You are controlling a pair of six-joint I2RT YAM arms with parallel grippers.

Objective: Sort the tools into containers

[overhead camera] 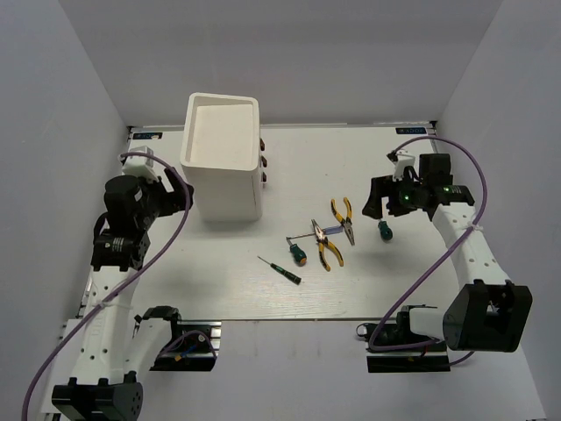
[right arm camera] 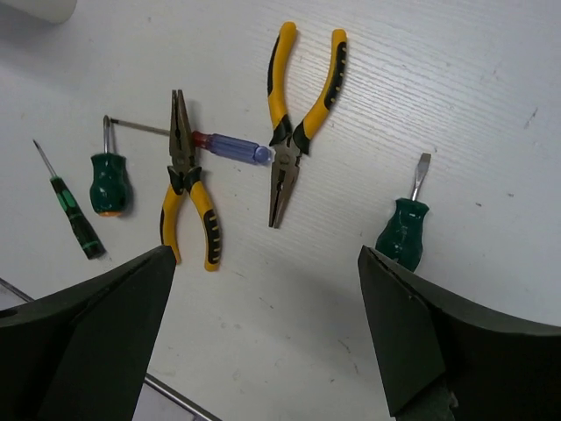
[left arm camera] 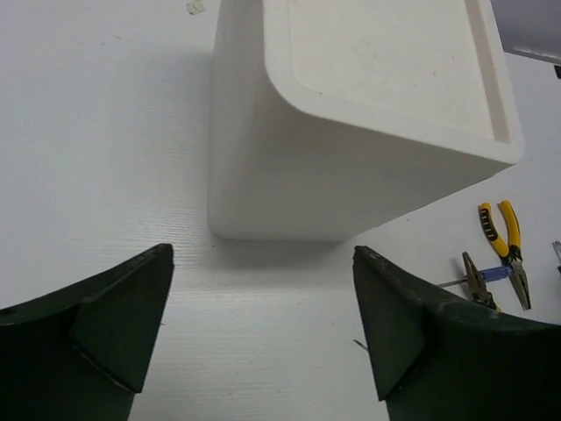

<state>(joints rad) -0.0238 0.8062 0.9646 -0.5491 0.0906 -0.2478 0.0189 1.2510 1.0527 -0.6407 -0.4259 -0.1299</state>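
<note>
The white drawer box (overhead camera: 221, 158) stands at the back left, its dark knobs (overhead camera: 263, 163) facing right. Two yellow-handled pliers (overhead camera: 344, 221) (overhead camera: 323, 239) lie mid-table, with a blue-handled screwdriver (right arm camera: 230, 146) under them. Stubby green screwdrivers lie at the right (overhead camera: 384, 231) and the left (overhead camera: 298, 253) of them. A thin dark screwdriver (overhead camera: 280, 270) lies nearer me. My left gripper (overhead camera: 180, 197) is open and empty, left of the box (left arm camera: 351, 149). My right gripper (overhead camera: 377, 200) is open and empty, above the right stubby screwdriver (right arm camera: 403, 232) and the pliers (right arm camera: 287, 140) (right arm camera: 184, 175).
The box's top tray (left arm camera: 386, 53) looks empty. The table's near edge (overhead camera: 289, 318) runs just below the tools. Grey walls close in the left, right and back sides.
</note>
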